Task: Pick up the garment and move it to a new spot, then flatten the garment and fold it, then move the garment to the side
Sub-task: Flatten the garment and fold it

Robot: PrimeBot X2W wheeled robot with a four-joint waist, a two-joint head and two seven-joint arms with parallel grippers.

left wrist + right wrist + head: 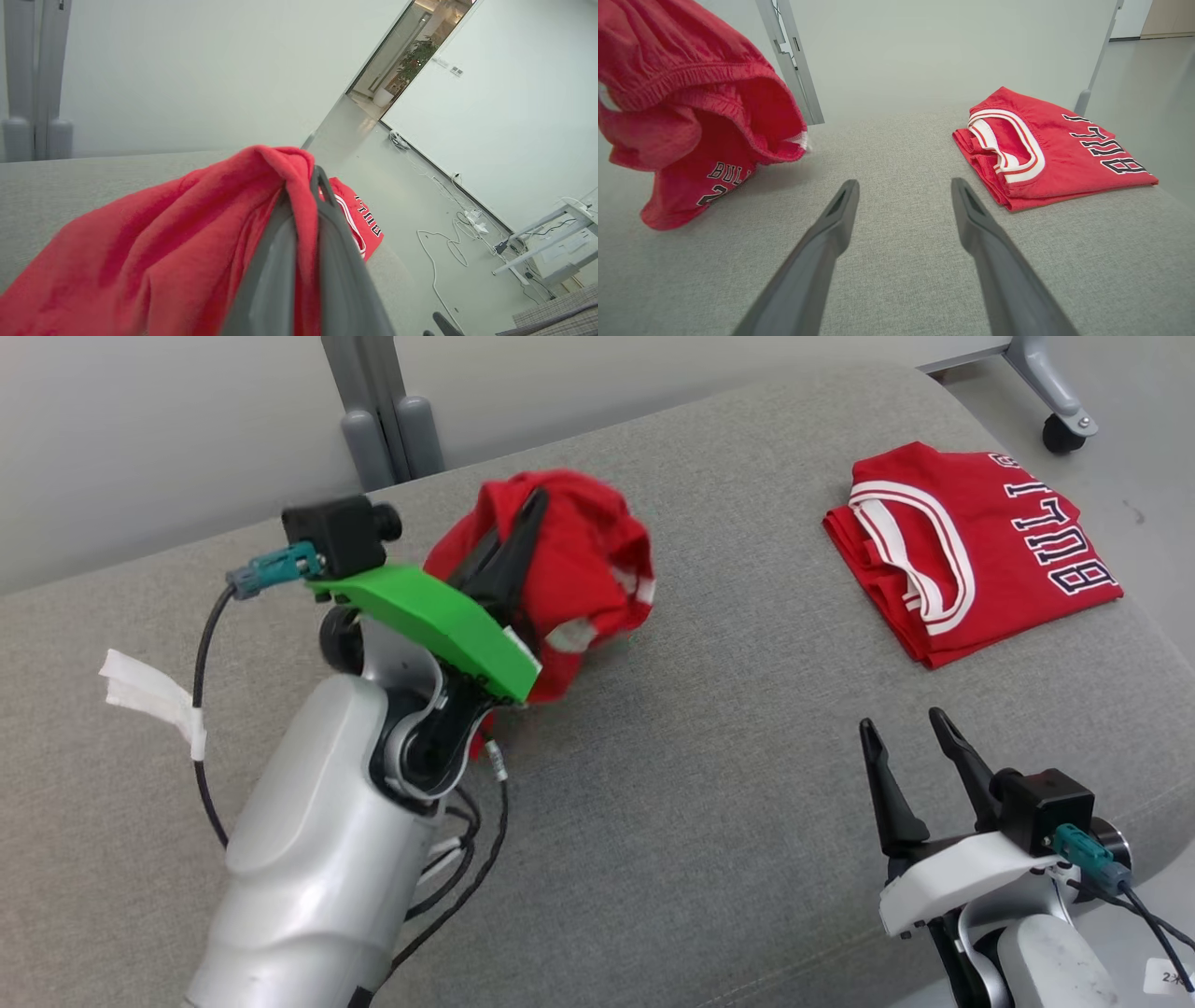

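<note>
Gripping bunched red shorts (597, 560) in left end effector (534, 509) over worktop (709, 756); holding right end effector (903, 721) wide, empty, near folded jersey (971, 551).

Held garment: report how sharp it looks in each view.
Head view: the held garment is smeared, its white trim streaked. Left wrist view: soft and close around the left gripper. Right wrist view: crisp, lettering readable, faint shadow beneath.

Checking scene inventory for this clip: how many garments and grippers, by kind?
Red garments: 2 (bunched garment pinched in the left gripper, folded jersey on the grey surface)
Grippers: 2 (left gripper shut, right gripper open)
Total: 4
</note>
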